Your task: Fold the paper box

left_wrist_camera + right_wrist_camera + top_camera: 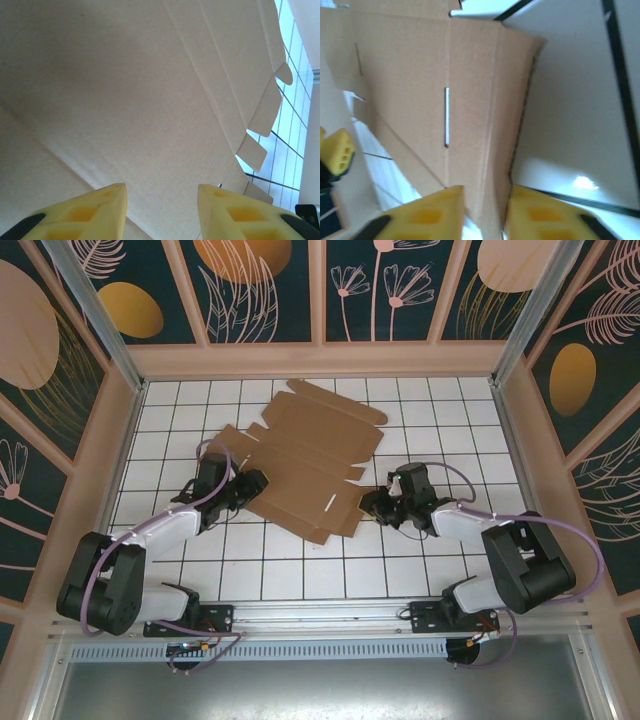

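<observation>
The right gripper (pixel 486 196) shows its two yellow fingers (pixel 427 215) at the bottom edge, standing apart, and a lower corner of the paper box (pixel 410 75) reaches down into the gap between them. Whether either finger touches it cannot be told. The brown cardboard spreads out as a flat sheet with long creases and one thin straight slit (pixel 446 117) near its middle. Its right edge shows the corrugated core. Beside that edge lies the white tiled surface (pixel 580 115) with dark lines and a bright glare spot. Another yellow finger (pixel 337 150) sits at the far left
</observation>
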Tool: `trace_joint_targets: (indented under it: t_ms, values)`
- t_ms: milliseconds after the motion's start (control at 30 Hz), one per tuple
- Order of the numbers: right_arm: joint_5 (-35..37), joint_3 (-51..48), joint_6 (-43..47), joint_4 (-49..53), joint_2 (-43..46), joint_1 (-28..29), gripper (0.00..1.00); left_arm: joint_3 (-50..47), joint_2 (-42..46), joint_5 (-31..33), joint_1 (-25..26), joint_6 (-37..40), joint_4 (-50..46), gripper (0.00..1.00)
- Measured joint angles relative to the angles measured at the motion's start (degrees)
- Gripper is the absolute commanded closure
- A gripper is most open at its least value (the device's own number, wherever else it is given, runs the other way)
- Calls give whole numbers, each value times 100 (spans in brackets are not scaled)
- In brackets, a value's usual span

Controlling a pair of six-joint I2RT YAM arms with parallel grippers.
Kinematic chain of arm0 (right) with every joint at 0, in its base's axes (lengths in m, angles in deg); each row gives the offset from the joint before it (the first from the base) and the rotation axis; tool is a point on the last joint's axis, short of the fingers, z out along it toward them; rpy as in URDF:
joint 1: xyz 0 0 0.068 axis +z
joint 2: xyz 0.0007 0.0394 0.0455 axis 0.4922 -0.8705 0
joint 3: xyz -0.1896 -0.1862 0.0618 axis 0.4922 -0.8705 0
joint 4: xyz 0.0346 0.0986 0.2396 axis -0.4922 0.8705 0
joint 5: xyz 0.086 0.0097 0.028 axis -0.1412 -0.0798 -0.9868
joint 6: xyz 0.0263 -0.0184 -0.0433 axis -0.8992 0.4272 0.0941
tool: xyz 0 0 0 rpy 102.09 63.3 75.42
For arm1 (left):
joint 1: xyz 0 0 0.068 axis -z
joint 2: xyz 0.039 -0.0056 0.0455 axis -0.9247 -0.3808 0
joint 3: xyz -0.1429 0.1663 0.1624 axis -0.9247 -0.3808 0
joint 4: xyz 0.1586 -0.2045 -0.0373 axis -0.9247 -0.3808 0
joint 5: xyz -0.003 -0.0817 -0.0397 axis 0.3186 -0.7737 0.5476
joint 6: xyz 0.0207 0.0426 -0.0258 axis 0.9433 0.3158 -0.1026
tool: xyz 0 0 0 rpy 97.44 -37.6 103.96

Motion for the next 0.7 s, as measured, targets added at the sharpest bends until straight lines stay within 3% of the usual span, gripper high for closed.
trace_joint_targets:
  t_ms: [67, 167, 200, 267, 333, 467, 700]
  values:
    - [393, 162, 140, 343, 39, -9, 49, 37, 81, 87, -22, -31, -219, 58]
    - [1198, 468, 623, 903, 352, -33, 45, 61, 251, 199, -81, -66, -468, 62]
    - [1484, 632, 831, 1095, 472, -28, 49, 68, 291, 208, -101, -70, -516, 66]
    - [1928, 1025, 1270, 1331, 564, 13, 65, 103, 275, 216, -116, -85, -540, 89]
    - [2194, 1462, 1611, 1405, 481, 72, 78, 219, 94, 170, -116, -66, -546, 98]
    - [2306, 2634, 2253, 1342, -442, 153, 100, 704, -702, 107, -28, -24, -509, 100]
    - [2050, 4903, 3008, 1657, -3154, 164, 100, 1788, -1906, 186, 120, 22, -621, 100]
